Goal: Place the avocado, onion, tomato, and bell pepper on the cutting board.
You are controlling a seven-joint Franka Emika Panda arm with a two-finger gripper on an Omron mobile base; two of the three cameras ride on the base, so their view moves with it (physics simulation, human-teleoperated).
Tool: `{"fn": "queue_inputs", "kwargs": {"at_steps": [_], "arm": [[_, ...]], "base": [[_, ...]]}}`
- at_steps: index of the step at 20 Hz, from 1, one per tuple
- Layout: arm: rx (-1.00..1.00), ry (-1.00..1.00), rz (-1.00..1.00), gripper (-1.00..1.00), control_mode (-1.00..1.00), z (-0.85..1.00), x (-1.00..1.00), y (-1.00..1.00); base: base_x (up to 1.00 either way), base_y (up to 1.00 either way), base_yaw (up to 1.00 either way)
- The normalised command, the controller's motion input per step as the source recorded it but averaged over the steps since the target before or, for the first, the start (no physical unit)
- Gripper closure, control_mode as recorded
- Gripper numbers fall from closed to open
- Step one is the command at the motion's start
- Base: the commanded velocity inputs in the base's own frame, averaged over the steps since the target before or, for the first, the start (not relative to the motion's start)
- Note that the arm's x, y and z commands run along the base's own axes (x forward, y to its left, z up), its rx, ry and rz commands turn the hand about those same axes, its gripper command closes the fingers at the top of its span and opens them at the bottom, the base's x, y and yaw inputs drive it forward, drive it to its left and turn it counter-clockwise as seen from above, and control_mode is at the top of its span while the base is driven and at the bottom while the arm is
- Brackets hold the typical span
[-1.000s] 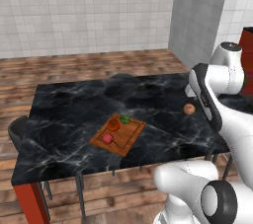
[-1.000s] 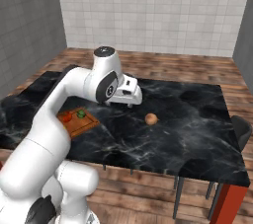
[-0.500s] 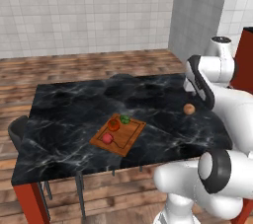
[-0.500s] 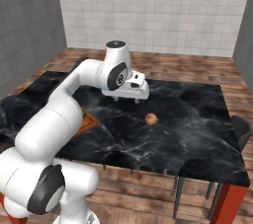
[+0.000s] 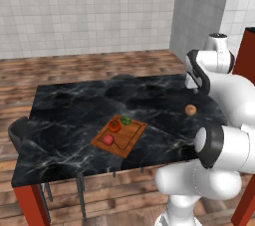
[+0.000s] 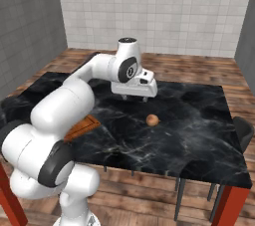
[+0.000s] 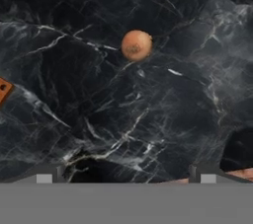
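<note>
The gripper (image 6: 134, 98) hangs above the black marble table (image 6: 199, 135) at the centre of the right base view, its two fingers pointing down, apart from each other and holding nothing; in the hand view the two tips sit wide at the bottom edge with bare marble between them. It is poised short of the onion (image 6: 152, 119), the pale orange-brown ball lying alone on the marble just below and right of it in that view, and in the upper middle of the hand view (image 7: 136, 45); judging by the task, this is the last piece to be collected, hence the hand's station over this end of the table. In the left base view the onion (image 5: 191, 110) rests at the right of the table, well apart from the cutting board (image 5: 130, 138), which lies near the table's front edge at centre frame. On the board sit the green avocado (image 5: 126, 120), an orange-red tomato (image 5: 114, 126) touching or just beside it, and a red bell pepper (image 5: 108, 140) nearer the lower left corner. Nothing stands between hand and onion; the path back to the board looks open marble. Dark chairs (image 6: 243, 131) flank the table ends, clear of the work.
</note>
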Motion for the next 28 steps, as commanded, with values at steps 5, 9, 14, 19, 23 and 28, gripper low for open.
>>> {"fn": "queue_inputs", "kwargs": {"at_steps": [5,9,14,19,23,28], "arm": [[0.0,0.04,0.0,-1.0,-1.0,-0.18,0.19,-0.05],[0.0,0.01,0.0,-1.0,-1.0,-0.3,0.16,-0.02],[0.0,-0.03,0.0,-1.0,-1.0,-0.31,0.14,-0.02],[0.0,-0.05,0.0,-1.0,-1.0,-0.24,0.24,-0.1],[0.0,-0.02,0.0,-1.0,-1.0,-0.13,0.23,-0.1],[0.0,0.0,0.0,-1.0,-1.0,-0.12,0.21,-0.13]], "base": [[0.0,0.0,0.0],[0.0,0.0,0.0],[0.0,0.0,0.0],[0.0,0.0,0.0],[0.0,0.0,0.0],[0.0,0.0,0.0]]}}
